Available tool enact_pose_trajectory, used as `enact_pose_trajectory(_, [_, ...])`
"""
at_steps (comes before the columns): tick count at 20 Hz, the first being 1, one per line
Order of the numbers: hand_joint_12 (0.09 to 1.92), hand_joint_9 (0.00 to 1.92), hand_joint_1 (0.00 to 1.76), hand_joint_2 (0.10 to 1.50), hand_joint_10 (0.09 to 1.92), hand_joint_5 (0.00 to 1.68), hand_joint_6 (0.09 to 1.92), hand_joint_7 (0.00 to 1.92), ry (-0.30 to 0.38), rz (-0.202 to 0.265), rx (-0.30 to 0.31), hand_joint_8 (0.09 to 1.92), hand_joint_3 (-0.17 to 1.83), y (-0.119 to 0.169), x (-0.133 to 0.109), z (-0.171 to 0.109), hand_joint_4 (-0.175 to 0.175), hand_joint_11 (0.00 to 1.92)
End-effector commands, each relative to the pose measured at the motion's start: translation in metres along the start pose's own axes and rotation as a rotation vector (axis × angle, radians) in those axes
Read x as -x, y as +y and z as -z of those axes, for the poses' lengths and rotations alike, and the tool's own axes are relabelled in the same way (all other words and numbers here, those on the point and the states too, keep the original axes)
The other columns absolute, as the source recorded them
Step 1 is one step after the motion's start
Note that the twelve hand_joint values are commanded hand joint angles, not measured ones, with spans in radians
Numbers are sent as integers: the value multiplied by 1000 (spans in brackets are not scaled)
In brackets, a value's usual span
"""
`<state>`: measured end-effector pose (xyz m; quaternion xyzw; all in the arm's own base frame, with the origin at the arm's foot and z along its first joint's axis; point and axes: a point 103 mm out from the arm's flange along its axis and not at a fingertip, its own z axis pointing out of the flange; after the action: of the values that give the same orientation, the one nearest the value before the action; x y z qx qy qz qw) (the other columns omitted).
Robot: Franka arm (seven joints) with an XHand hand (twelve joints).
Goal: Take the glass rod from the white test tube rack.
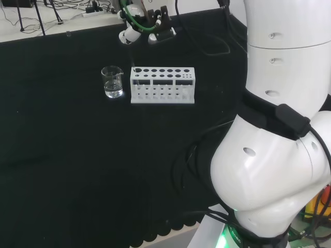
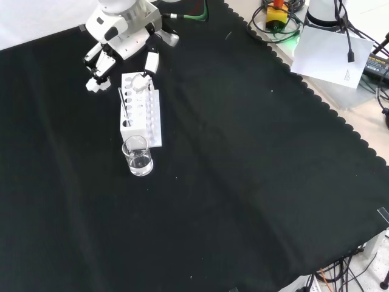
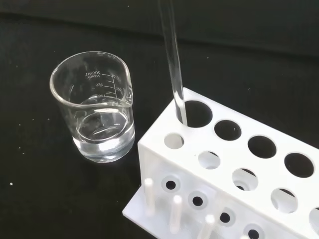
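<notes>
beaker [image 2: 138, 157] stands just beside the rack [image 2: 141, 110] end; open cloth [image 2: 243, 182] elsewhere.

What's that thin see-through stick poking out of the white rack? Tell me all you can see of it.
The glass rod is a thin, clear, straight stick that looks like glass. It stands leaning in a large end hole of the white test tube rack, at the end beside the beaker, its lower end inside the hole. In the front view the hand is above the rack's far end, not holding it.
</notes>
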<state>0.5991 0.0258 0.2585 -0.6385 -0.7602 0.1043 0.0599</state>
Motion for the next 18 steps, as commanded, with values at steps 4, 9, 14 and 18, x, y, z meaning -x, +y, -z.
enact_pose_trajectory(4, [1421, 825, 591, 968, 920, 300, 87, 670, 8, 10, -9, 989, 596, 2, -2, -6, -169, 270])
enact_pose_trajectory(9, [1411, 918, 593, 977, 950, 400, 87, 747, 6, 20, -28, 1000, 591, 9, -11, -11, -175, 365])
enact_pose_trajectory(14, [1371, 947, 604, 994, 929, 494, 345, 744, -2, 41, -33, 985, 565, 17, -21, -11, -175, 458])
enact_pose_trajectory(18, [1253, 1144, 653, 998, 953, 534, 788, 856, -19, 33, -24, 982, 565, 21, -18, -9, -175, 860])
